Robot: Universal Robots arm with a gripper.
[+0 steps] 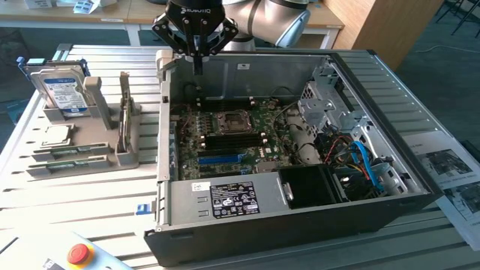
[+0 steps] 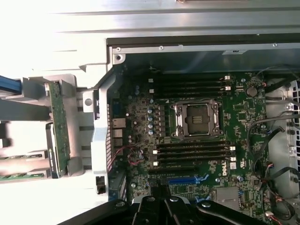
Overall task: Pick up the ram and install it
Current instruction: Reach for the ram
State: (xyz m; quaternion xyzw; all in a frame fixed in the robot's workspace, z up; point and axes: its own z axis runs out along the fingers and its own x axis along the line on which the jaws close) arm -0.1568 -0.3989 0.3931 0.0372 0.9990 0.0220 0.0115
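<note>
The gripper (image 1: pixel 197 63) hangs clenched and empty above the motherboard inside the open computer case (image 1: pixel 300 230), fingertips pressed together over the board's left part in the exterior view. The ram (image 1: pixel 71 151) lies flat in a grey holder (image 1: pixel 123 158) on the tabletop (image 1: pixel 82 197), well apart from the gripper. A second stick (image 1: pixel 67 166) lies just beside it, and a taller expansion card (image 1: pixel 123 109) stands upright on the holder's side nearer the case.

Nothing is lifted yet, so I judge the step in hand to be the reach for the ram. Doing it well likely calls for jaws opened before any descent and set across the stick's thin edges near its middle, so the neighbouring stick is not nudged.

Room is tight there, as the upright card and the hard drive (image 1: pixel 62 93) rise above the stick on two sides. Inside the case, the black memory slots (image 2: pixel 192 152) beside the CPU socket (image 2: pixel 196 119) sit bare, while cables (image 2: pixel 276 126) crowd the exterior view's right.
</note>
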